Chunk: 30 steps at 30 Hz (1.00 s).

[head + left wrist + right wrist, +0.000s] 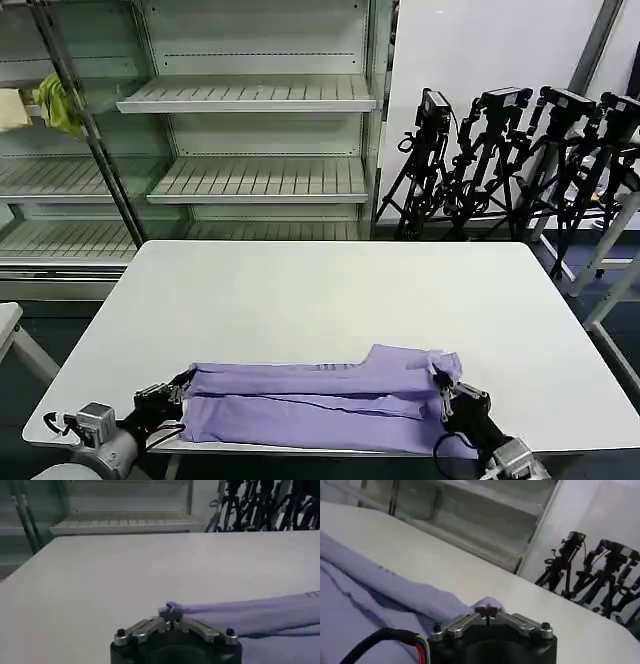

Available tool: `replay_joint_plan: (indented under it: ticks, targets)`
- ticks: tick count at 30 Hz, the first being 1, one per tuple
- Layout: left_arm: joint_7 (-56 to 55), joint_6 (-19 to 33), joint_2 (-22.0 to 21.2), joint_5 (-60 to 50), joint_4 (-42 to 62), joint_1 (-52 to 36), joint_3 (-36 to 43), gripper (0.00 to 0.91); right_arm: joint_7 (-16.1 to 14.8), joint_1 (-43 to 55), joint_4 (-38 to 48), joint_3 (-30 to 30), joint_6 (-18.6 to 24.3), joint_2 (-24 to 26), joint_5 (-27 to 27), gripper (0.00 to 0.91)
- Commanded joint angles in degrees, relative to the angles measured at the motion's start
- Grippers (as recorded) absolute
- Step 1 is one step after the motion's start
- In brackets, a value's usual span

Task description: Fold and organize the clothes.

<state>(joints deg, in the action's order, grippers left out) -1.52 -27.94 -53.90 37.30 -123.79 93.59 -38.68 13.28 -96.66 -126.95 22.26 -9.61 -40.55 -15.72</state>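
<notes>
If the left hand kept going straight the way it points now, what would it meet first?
Apart from the T-shirt edge it is shut on, the left hand faces bare table; the way looks free to the far edge, though depth is unclear.

Bare table beyond the T-shirt; tripods behind.

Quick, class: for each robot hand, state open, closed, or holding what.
Left hand: closed, pinching the lavender T-shirt at its left end.
Right hand: closed, pinching the same T-shirt's right end.

Plain lavender T-shirt on white table.
</notes>
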Motion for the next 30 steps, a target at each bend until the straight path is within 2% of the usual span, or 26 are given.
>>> replay_joint_plan:
  ticks: [1,4,5,6,7,8,9,10,11,19,25,30]
  targets:
    - [0.3,0.2,-0.3,-1.5,0.1,0.7,0.4,0.010,0.5,-5.3,1.6,0.0,0.5,0.4,4.0,0.000]
    - [0.5,0.2,-0.5,-2.2,0.5,0.7,0.6,0.010,1.0,-5.9,2.4,0.0,-0.1,0.6,5.4,0.000]
    - [0.5,0.2,-0.5,-2.3,0.5,0.7,0.6,0.010,1.6,-5.8,2.7,-0.1,-0.6,0.5,5.6,0.353]
    - [0.6,0.1,-0.6,-2.5,0.6,0.8,0.7,0.010,1.8,-5.6,2.8,0.0,-0.9,0.4,5.6,0.826]
    - [0.7,0.0,-0.7,-2.8,0.6,0.8,0.7,0.060,1.9,-5.5,3.0,0.0,-1.0,0.4,5.6,0.907]
    - [0.7,0.0,-0.7,-2.9,0.6,0.9,0.7,0.141,2.0,-5.4,3.1,0.1,-1.1,0.4,5.6,0.907]
    - [0.7,0.0,-0.7,-3.2,0.7,0.9,0.6,0.544,2.2,-5.3,3.2,0.2,-1.1,0.4,5.9,0.907]
    - [0.7,0.0,-0.7,-3.4,0.7,0.9,0.6,0.806,2.3,-5.2,3.3,0.3,-1.1,0.3,5.9,0.907]
    - [0.6,0.0,-0.7,-3.8,0.7,0.9,0.5,0.907,2.6,-4.9,3.3,0.3,-1.1,0.2,6.1,0.907]
    - [-0.1,0.4,-1.2,-4.5,-0.6,0.9,-2.6,0.907,4.0,-3.0,1.6,1.7,-0.3,-0.9,5.6,0.907]
    - [-1.0,0.8,-2.1,-4.5,-5.0,1.3,-6.7,0.907,5.8,-3.2,-2.6,4.9,0.6,-1.0,4.8,0.907]
    - [-1.9,0.5,-3.5,-2.9,-8.0,1.4,-8.3,0.907,6.7,-1.3,-6.9,8.8,0.3,-2.3,1.8,0.907]
